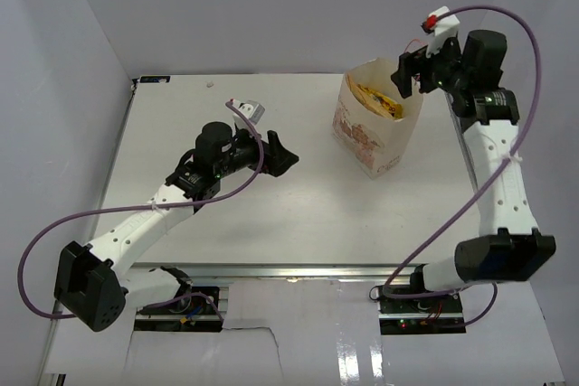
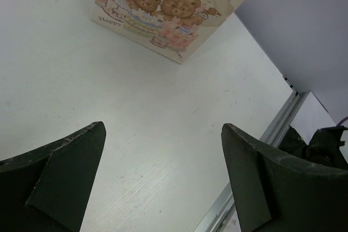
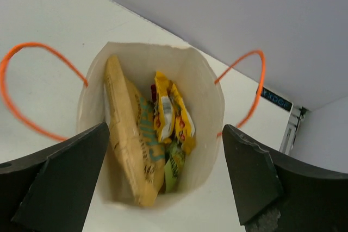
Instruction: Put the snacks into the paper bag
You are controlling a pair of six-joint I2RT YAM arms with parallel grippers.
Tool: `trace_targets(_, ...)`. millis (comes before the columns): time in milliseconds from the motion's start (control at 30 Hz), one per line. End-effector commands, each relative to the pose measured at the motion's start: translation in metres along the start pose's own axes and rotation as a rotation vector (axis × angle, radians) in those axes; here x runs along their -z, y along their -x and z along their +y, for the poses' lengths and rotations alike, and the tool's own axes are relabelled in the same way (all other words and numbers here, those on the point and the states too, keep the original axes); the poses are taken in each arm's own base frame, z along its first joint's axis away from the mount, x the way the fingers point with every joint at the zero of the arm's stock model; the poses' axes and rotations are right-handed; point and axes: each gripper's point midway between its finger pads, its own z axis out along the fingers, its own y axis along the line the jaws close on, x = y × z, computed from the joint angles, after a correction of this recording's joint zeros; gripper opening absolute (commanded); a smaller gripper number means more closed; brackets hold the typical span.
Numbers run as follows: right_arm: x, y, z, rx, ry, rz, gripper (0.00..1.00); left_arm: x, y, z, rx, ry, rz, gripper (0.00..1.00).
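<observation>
The cream paper bag (image 1: 375,124) stands upright at the back right of the table, with bear print on its side (image 2: 157,9) and orange cord handles (image 3: 247,88). Inside it I see the flat tan chip bag (image 3: 128,139), two yellow packets (image 3: 173,113) and a green packet (image 3: 174,167); other packets are hidden. My right gripper (image 1: 409,74) hangs open and empty just above the bag's mouth (image 3: 163,150). My left gripper (image 1: 280,153) is open and empty, well above bare table left of the bag (image 2: 163,156).
The table's metal right edge (image 2: 255,167) shows in the left wrist view. A grey wall (image 1: 271,6) stands behind the table. The right arm (image 1: 498,160) rises along the table's right side.
</observation>
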Motion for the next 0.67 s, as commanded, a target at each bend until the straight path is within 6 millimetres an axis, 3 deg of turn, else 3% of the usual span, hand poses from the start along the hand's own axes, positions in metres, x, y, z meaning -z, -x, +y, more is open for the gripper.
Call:
trace_targets(0,0.062,0.003,0.016,-0.094,-0.061,-0.007,0.90,0.013,0.033,0.006,0.002,0.081,-0.107,0.98)
trace_targets(33,0.068,-0.007,0.016,-0.097,-0.087,0.008,0.90,0.015,0.035,0.007,0.001,0.088,-0.115,0.98)
trace_targets(67,0.067,-0.039,0.023,-0.135,-0.094,0.067,0.90,0.016,0.036,0.009,0.002,0.097,-0.119,0.98)
trace_targets(100,0.084,-0.044,0.021,-0.139,-0.160,0.067,0.90,0.018,0.039,0.010,0.000,0.107,-0.128,0.98)
trace_targets(167,0.097,-0.078,0.027,-0.197,-0.226,0.121,0.90,0.019,0.041,0.014,0.002,0.124,-0.134,0.98)
trace_targets(300,0.125,-0.126,0.017,-0.194,-0.410,0.204,0.90,0.018,0.040,0.017,0.011,0.133,-0.125,0.98)
trace_targets(367,0.138,-0.127,0.018,-0.157,-0.439,0.173,0.90,0.015,0.040,0.016,0.013,0.126,-0.110,0.98)
trace_targets(400,0.139,-0.138,0.020,-0.165,-0.451,0.188,0.90,0.014,0.038,0.016,0.019,0.125,-0.099,0.98)
trace_targets(633,0.147,-0.144,0.025,-0.225,-0.483,0.166,0.90,0.011,0.035,0.014,0.038,0.110,-0.078,0.98)
